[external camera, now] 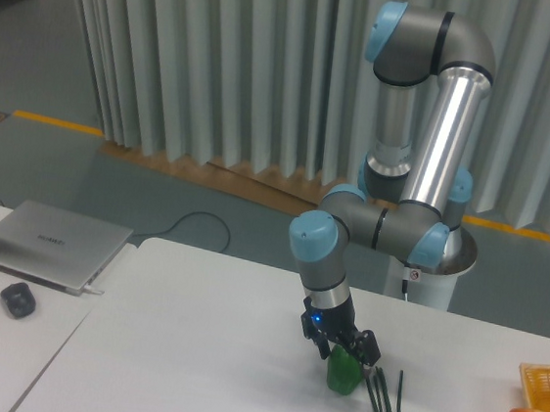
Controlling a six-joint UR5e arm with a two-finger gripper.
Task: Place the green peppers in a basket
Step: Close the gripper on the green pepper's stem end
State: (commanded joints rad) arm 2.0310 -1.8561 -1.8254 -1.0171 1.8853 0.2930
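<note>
Item: gripper [344, 348]. Pointed down at the white worktop [200, 356], jaws open around the top of the green pepper [343, 371]. Whether the pepper rests on the worktop or hangs just above it cannot be told.

Item: green pepper. Right of the worktop's middle, under the gripper, with the thin green stalks [386, 410] just beside it on its right; touching or apart cannot be told.

Item: basket [545, 402]. Yellow-orange, at the far right edge of the view, only a corner showing, with yellow and orange items already in it. Well apart from the pepper.

Step in hand, by judgement: the grasp is not yet made and closing the jaws on the pepper comes next. The carry after that calls for a lift high enough to clear the stalks and the basket rim, then travel to the right.

Edges and open room: bare worktop lies between the stalks and the basket, so the path looks free. The worktop's left edge borders a second surface holding a closed laptop [50, 244] and a mouse [17, 299], both well away from the route. The basket runs out of view, so its free space cannot be judged.
</note>
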